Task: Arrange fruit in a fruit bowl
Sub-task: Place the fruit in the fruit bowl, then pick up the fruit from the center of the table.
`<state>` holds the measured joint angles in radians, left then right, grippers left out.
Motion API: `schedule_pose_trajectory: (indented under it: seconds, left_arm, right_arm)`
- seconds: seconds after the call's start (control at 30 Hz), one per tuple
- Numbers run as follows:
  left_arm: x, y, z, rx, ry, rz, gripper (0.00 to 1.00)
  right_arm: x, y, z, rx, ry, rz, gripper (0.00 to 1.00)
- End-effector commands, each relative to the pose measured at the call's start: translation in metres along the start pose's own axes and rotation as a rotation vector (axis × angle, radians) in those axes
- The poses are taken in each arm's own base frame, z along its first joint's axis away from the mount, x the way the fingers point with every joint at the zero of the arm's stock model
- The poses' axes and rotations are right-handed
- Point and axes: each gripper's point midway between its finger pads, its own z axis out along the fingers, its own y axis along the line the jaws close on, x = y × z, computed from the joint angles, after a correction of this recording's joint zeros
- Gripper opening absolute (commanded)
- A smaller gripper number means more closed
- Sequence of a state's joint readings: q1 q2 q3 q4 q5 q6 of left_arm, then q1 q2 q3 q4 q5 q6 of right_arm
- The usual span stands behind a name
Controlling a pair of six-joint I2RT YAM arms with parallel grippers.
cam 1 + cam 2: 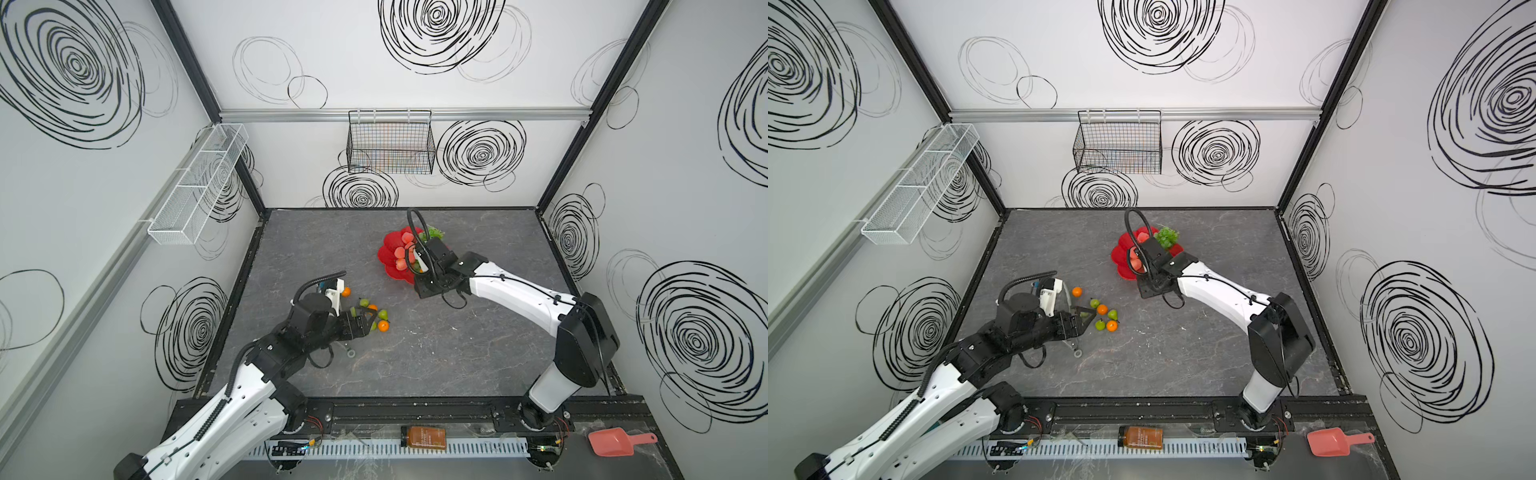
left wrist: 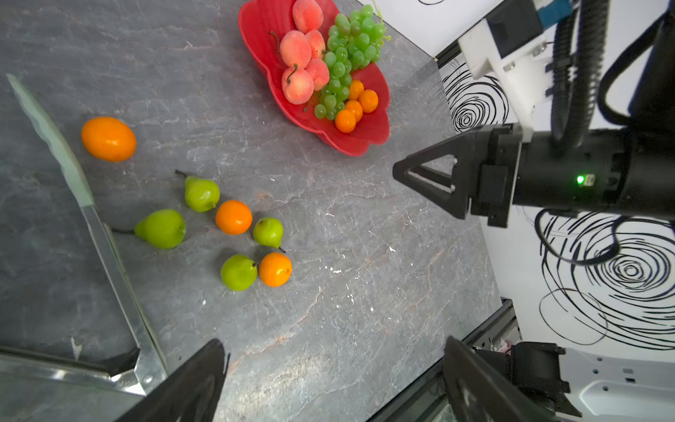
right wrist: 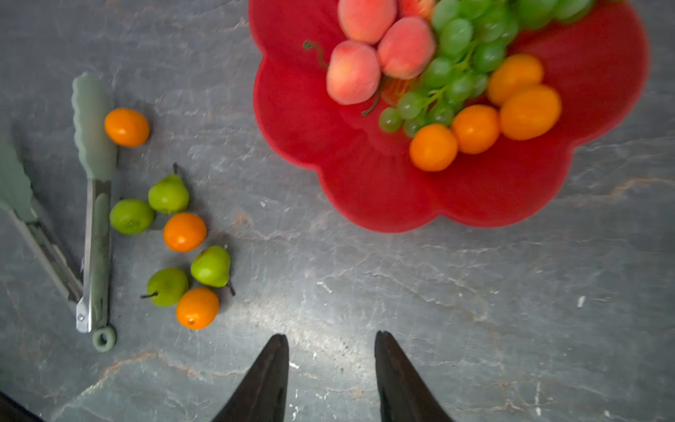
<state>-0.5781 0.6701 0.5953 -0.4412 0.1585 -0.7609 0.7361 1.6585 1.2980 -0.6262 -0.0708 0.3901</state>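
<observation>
Right arm (image 1: pixel 519 291): reaches in from the near right corner, forearm sloping down, wrist above the near edge of the bowl (image 3: pixel 365 190).

Right claw (image 3: pixel 330 365): spread, nothing between the fingers. In its wrist view the tips stand over bare table (image 3: pixel 475 310), just beside the bowl's scalloped rim and not touching it.

Left arm (image 1: pixel 249 374): stretched in low from the near left, wrist turned toward the middle of the table.

Left claw (image 2: pixel 334 350): spread wide, pinching nothing. In both top views it hangs near the loose fruit; contact cannot be judged.

Loose fruit on the table: 4 pears (image 3: pixel 168 193) and 3 tangerines (image 3: pixel 185 232), apart from the bowl. 6 pieces lie in a close cluster. 1 tangerine lies alone beside the green tip of the tongs (image 3: pixel 96 219), which rest open on the table.

Bowl, red, toward the back of the table:
- several peaches (image 2: pixel 295 49) on one side
- a bunch of grapes (image 2: pixel 350 47) across the middle
- 4 tangerines in a touching group on the other side
</observation>
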Motion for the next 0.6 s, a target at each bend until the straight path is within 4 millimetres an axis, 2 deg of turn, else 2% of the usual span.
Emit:
schedule_pose_trajectory:
  seconds: [0.0,0.27,0.4,0.57]
  left_arm:
    - [0.007,0.011,-0.006,-0.036,-0.012,-0.079,0.96]
    - [0.015,0.020,-0.014,-0.053,-0.009,-0.125,0.96]
    - [0.014,0.021,-0.013,-0.025,-0.006,-0.162,0.96]
    - [0.010,0.028,-0.014,-0.001,-0.014,-0.210,0.96]
  right_arm:
    - [0.016,0.026,-0.003,-0.040,-0.003,-0.037,0.43]
    - [0.055,0.086,0.021,-0.133,0.066,-0.114,0.45]
    - [0.067,0.103,0.034,-0.137,0.090,-0.132,0.46]
    - [0.074,0.110,0.048,-0.135,0.119,-0.132,0.47]
